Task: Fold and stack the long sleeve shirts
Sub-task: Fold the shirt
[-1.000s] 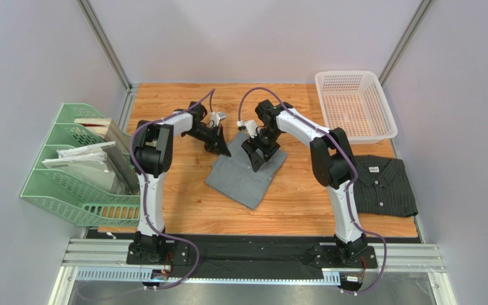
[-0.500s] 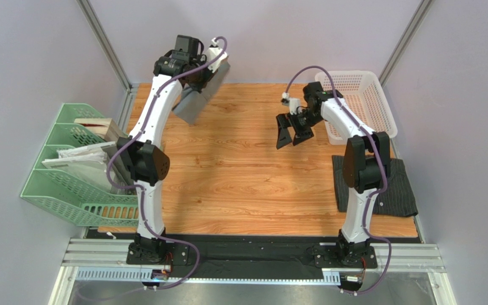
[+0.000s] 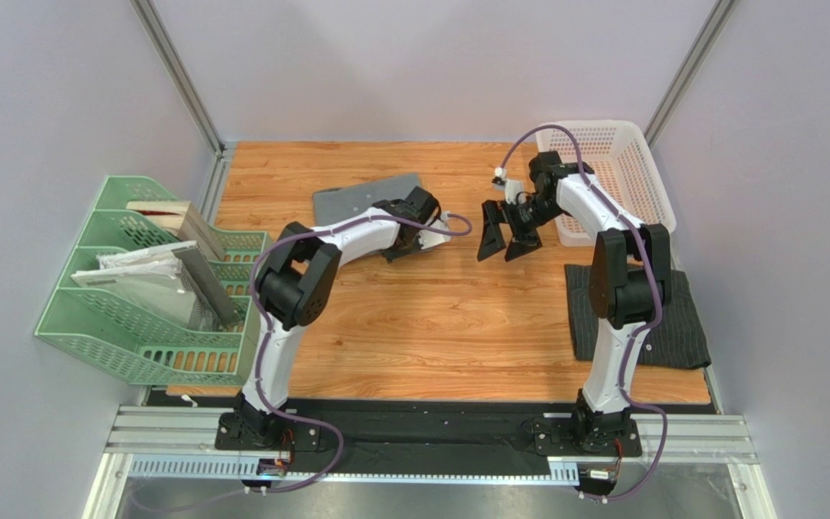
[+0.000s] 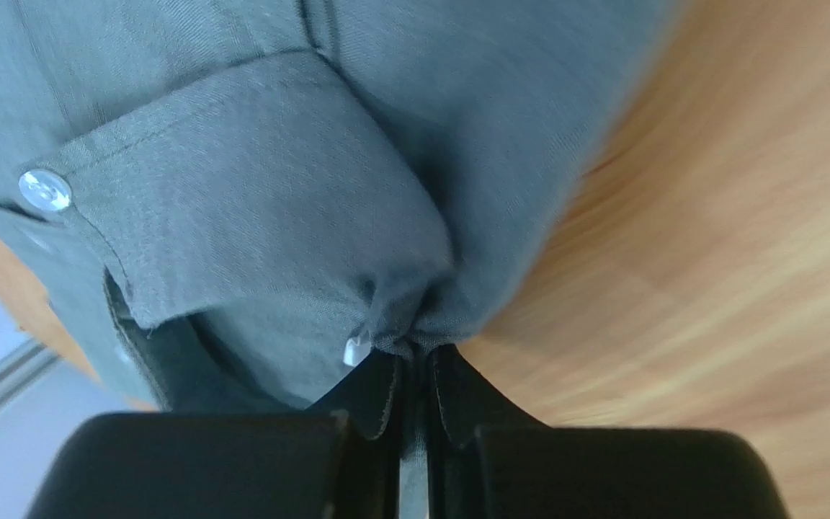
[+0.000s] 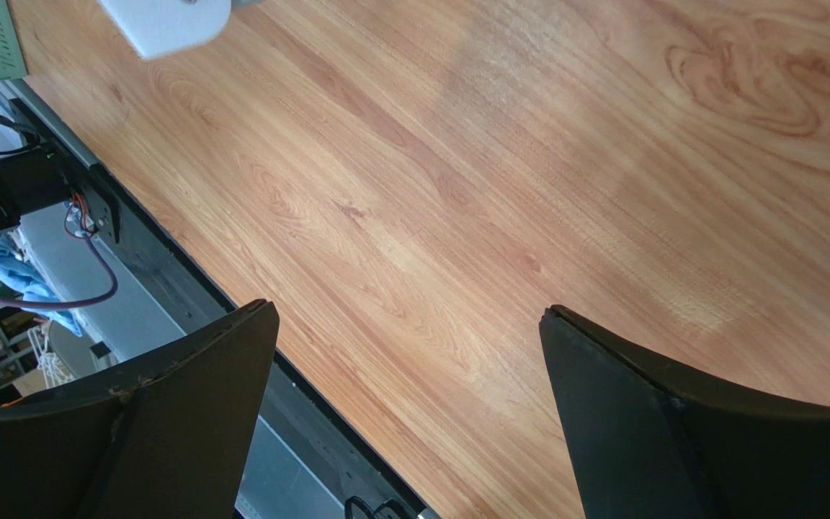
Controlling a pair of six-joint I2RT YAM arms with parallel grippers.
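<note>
Here we find the left gripper [image 4: 414, 362] clamped on a fold of the grey shirt [image 4: 279, 162], well left of the white basket [image 3: 603, 178]. The right gripper [image 3: 509, 233] hangs spread wide just left of that basket. The charcoal shirt [image 3: 668, 324] lies folded just in front of it.

Grey shirt [image 3: 357, 200] far-centre; dark shirt [image 3: 685, 321] right edge; right end effector [image 3: 502, 250] spread.

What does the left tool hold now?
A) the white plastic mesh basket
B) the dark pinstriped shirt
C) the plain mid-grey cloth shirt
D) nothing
C: in the left wrist view the left tool is shut on a bunched fold of the plain mid-grey cloth shirt.
</note>
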